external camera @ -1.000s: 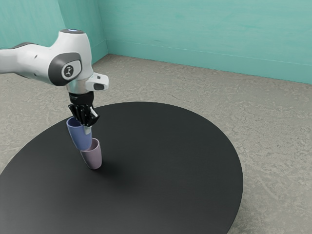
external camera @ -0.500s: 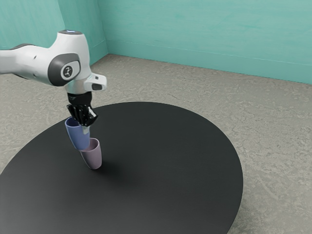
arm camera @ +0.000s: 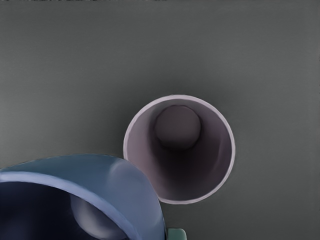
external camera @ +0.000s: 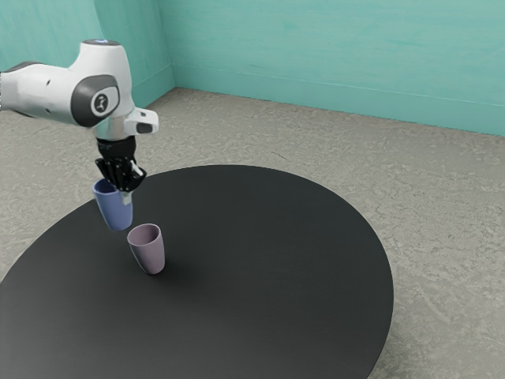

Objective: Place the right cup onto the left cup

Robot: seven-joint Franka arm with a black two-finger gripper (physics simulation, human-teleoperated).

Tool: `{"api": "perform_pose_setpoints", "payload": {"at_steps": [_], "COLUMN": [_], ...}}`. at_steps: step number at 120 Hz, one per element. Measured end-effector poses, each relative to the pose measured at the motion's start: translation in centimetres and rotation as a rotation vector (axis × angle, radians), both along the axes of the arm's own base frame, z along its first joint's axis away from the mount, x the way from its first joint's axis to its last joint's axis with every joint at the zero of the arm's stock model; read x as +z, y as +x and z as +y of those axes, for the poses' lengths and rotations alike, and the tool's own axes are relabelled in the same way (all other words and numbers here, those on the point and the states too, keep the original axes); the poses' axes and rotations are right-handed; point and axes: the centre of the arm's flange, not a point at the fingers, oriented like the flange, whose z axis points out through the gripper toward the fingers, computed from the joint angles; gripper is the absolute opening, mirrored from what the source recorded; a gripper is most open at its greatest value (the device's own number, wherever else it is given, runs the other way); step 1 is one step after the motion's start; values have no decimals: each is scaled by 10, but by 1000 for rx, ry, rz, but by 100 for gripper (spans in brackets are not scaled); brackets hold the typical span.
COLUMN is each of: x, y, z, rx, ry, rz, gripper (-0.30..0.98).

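My gripper point(external camera: 126, 192) is shut on the rim of the blue cup point(external camera: 115, 210), which hangs upright, slightly tilted, above the table. The pink cup point(external camera: 148, 251) stands upright on the table, lower and toward the exterior view's right, apart from the blue one. In the wrist view the blue cup point(arm camera: 110, 182) looms large at the lower edge beside the open mouth of the pink cup point(arm camera: 220, 150), whose inside is visible down to its bottom. A small greenish fingertip point(arm camera: 177, 234) shows next to the blue cup's wall.
The round black table point(external camera: 276, 268) carries the pink cup, with bare tabletop toward the exterior view's right. Grey floor point(external camera: 442, 205) surrounds it, and teal walls point(external camera: 339, 55) stand behind.
My gripper has risen and moved toward the exterior view's left with the blue cup, which no longer overlaps the pink cup there. The pink cup has stayed in place.
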Motion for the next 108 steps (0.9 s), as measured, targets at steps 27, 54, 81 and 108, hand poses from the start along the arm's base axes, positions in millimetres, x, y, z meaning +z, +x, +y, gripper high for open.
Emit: {"api": "perform_pose_setpoints", "payload": {"at_steps": [27,54,81,108], "x": [0,1,-1,-6], "y": [8,16,20,22], "z": [-6,-10,-17,-28], "rx": [-13,-22,-34,-53], "ry": [1,3,2,0], "rz": [20,29,44,55], "gripper": [-10,-10,-10,-10]}}
